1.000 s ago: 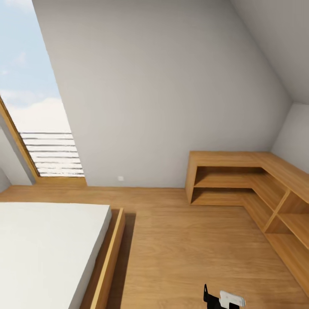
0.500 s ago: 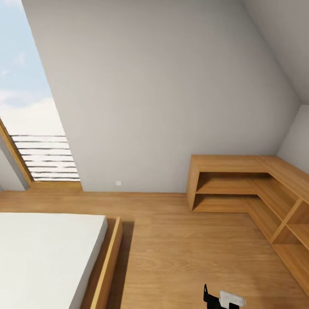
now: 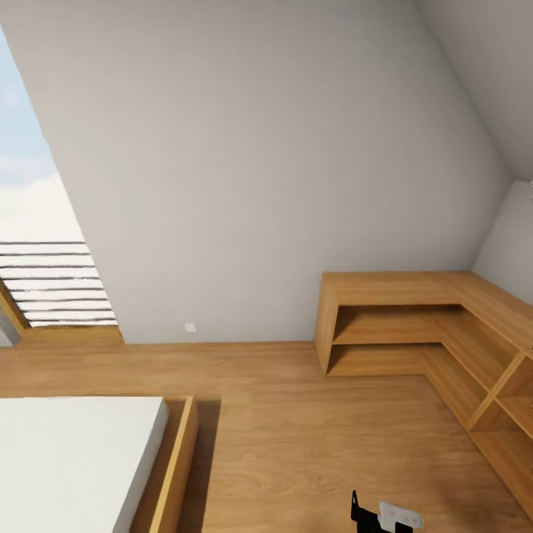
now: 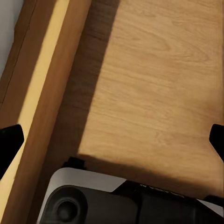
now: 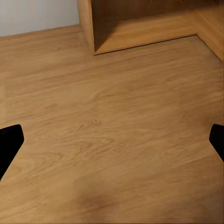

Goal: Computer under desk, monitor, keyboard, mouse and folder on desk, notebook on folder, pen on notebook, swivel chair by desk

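Both arms' fingers spread wide over bare wood floor [image 5: 116, 130], holding nothing; bed [image 3: 74, 459] near left, corner shelf [image 3: 414, 326] far right, none of the task's things around

— What sort of room is this?
— A bedroom, up in an attic: the grey wall [image 3: 259, 163] slopes overhead, and a bed [image 3: 74, 459] with a white mattress sits low in a wooden frame.
— Anything else homely?
— Warm plank floor [image 3: 296, 429], an L-shaped wooden shelf unit [image 3: 414, 326] tucked in the corner, and a tall slanted window [image 3: 37, 244] with sky and slats outside.
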{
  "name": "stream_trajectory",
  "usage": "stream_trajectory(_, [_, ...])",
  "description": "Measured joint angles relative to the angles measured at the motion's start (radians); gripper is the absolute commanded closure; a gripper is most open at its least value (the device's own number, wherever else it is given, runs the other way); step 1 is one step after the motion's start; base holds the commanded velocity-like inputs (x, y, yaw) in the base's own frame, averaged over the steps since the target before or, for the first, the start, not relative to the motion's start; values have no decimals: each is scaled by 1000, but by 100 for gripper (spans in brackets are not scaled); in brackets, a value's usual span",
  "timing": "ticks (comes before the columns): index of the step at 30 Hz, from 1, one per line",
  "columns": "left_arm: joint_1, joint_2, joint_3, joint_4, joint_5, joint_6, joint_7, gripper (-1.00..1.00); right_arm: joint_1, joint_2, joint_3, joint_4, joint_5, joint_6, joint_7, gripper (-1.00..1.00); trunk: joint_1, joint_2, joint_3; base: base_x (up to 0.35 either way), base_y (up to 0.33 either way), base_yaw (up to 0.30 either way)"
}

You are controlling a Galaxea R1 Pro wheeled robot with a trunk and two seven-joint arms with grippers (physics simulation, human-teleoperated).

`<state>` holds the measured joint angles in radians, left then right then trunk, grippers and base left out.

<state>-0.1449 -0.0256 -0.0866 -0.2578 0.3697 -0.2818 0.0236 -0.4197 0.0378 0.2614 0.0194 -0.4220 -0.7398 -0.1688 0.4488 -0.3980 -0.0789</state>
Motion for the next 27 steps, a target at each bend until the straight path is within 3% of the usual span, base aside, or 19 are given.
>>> stream_trajectory(21, [0,-1,0,24,-2,-1,0,-100,0,0,0,0,0,0,0,-100,0,0,0,332,0,-194])
stream_trajectory(27, [0,-1,0,24,-2,-1,0,-100,0,0,0,0,0,-1,0,-100,0,0,0,199,0,-251])
